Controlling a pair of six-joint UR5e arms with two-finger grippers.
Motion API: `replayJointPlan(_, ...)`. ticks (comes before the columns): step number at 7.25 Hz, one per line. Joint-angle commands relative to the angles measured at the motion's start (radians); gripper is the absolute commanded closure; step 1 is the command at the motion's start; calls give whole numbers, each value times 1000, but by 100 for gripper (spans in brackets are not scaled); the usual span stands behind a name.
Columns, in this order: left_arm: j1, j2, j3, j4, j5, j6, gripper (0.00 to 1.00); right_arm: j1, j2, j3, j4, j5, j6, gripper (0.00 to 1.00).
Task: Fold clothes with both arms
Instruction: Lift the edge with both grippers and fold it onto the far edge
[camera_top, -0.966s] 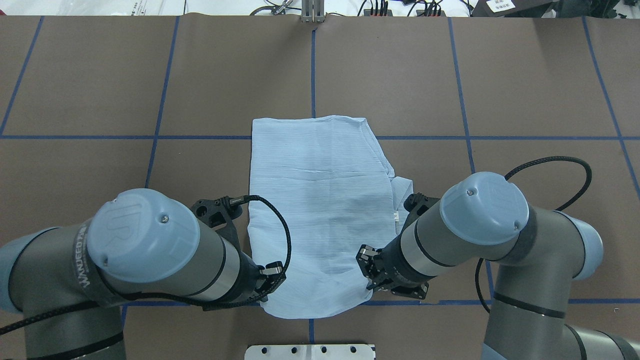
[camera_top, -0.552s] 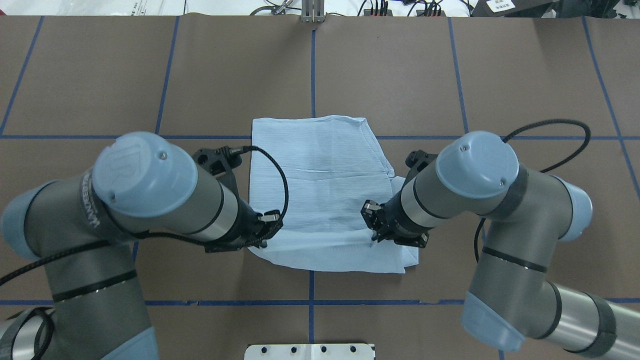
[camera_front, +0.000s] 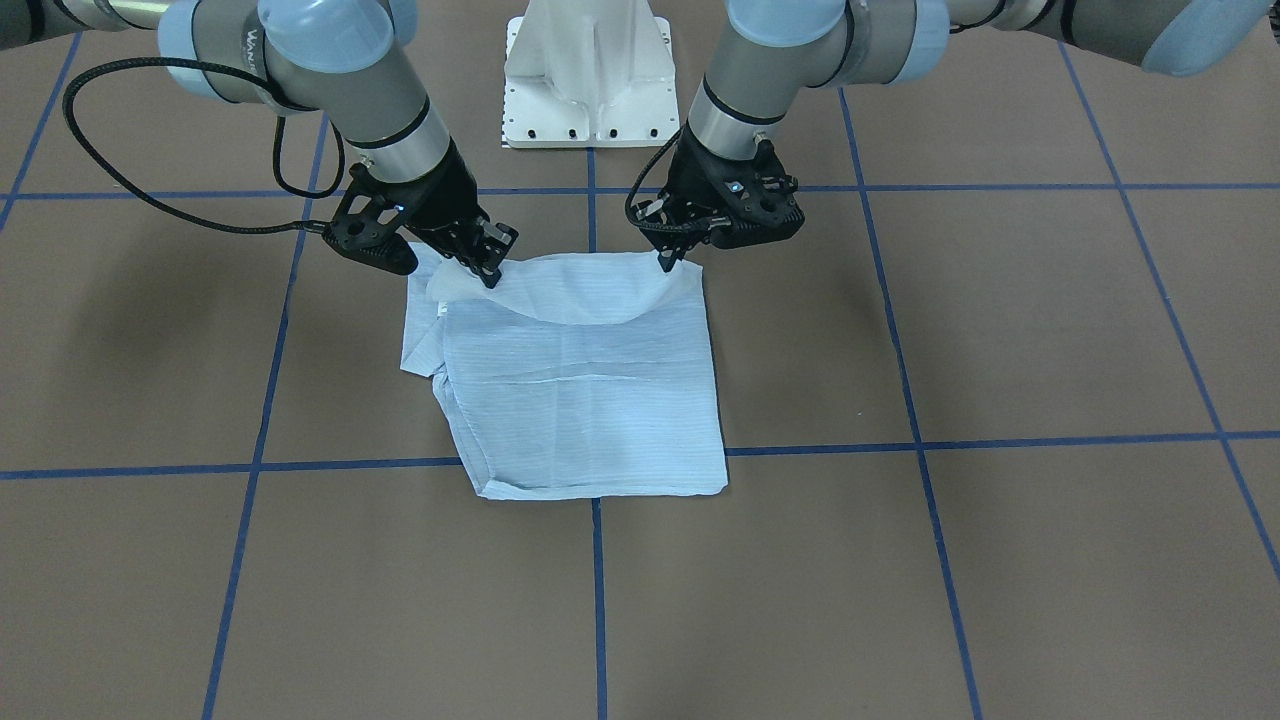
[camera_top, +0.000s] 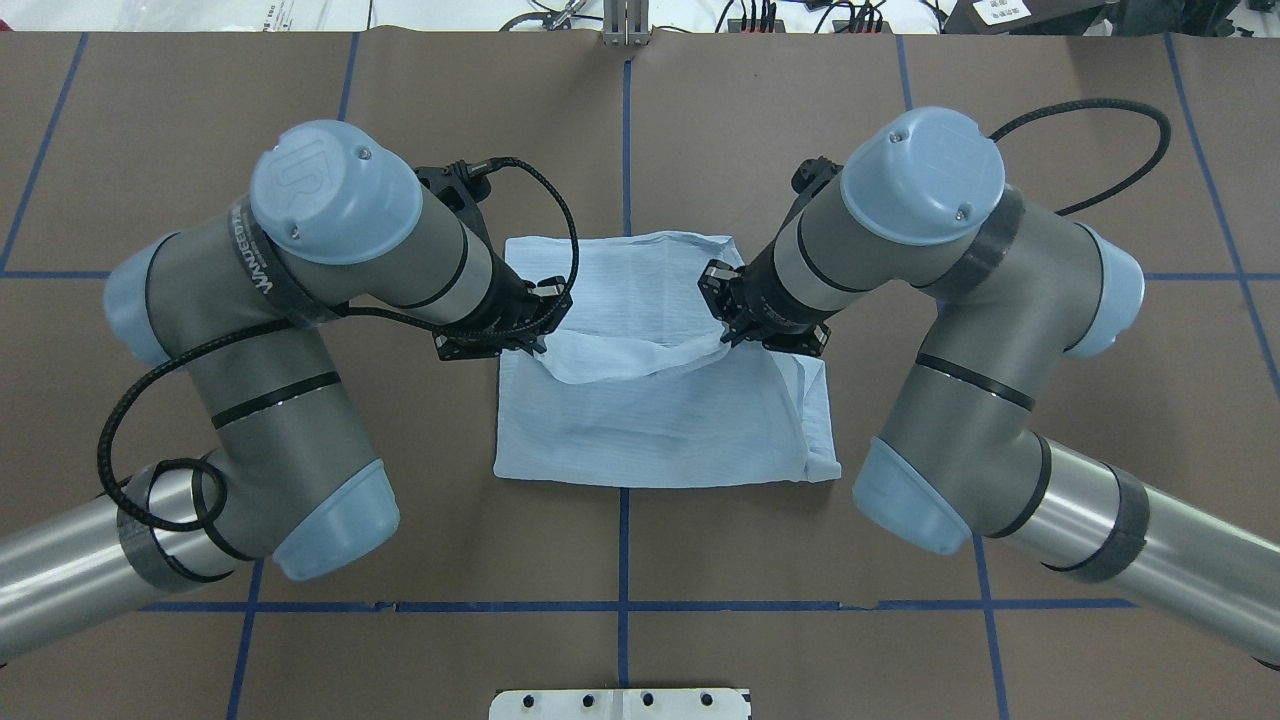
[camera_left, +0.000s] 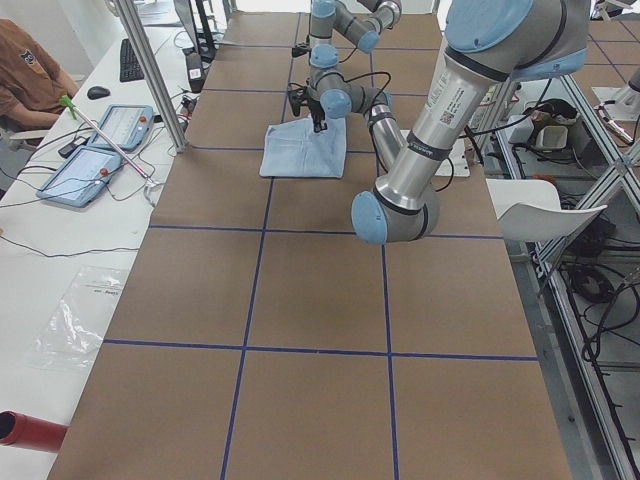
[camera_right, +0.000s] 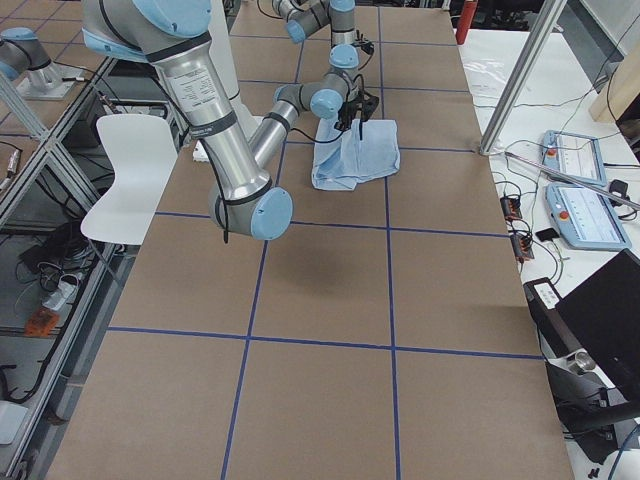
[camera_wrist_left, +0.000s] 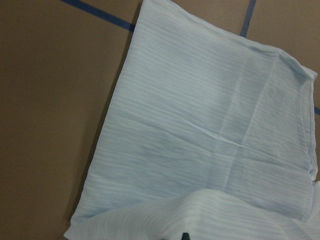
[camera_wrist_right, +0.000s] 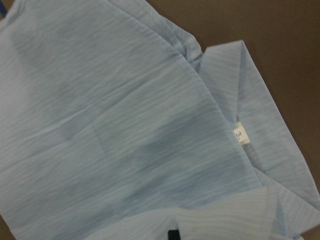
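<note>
The pale-blue striped shirt (camera_top: 650, 430) lies folded into a rough rectangle at the table's middle. It also shows in the front view (camera_front: 590, 400). My left gripper (camera_top: 537, 345) is shut on the left corner of its lifted near edge. My right gripper (camera_top: 722, 338) is shut on the right corner. The held edge sags between them above the lower layer. In the front view the left gripper (camera_front: 665, 265) is on the right and the right gripper (camera_front: 492, 280) on the left. The right wrist view shows the shirt (camera_wrist_right: 100, 125) and its white tag (camera_wrist_right: 239, 135). The left wrist view shows the shirt (camera_wrist_left: 200, 125) below.
The white pedestal base (camera_front: 590, 80) stands behind the shirt on the robot's side. Blue tape lines (camera_top: 625, 120) cross the brown table. A person (camera_left: 25, 80) and tablets (camera_left: 95, 150) are beyond the far table edge. A white chair (camera_right: 130, 170) stands beside the table.
Both arms have moved away from the robot's base, carrying the shirt's near edge up and forward over the rest of the shirt. The near fold line has shifted forward.
</note>
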Motion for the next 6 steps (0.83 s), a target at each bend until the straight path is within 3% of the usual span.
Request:
replayJointPlan(1, -60, -10, 86, -71, -19, 35, 100, 10, 76, -94, 3, -82, -45, 100)
replayJointPlan(4, -78, -21, 214, -221, -19, 26, 100, 17, 111, -191, 4, -82, -108, 100)
replayJointPlan(6, -86, -33, 246, -234, -18, 28, 100, 25, 161, -269, 7, -84, -130, 100)
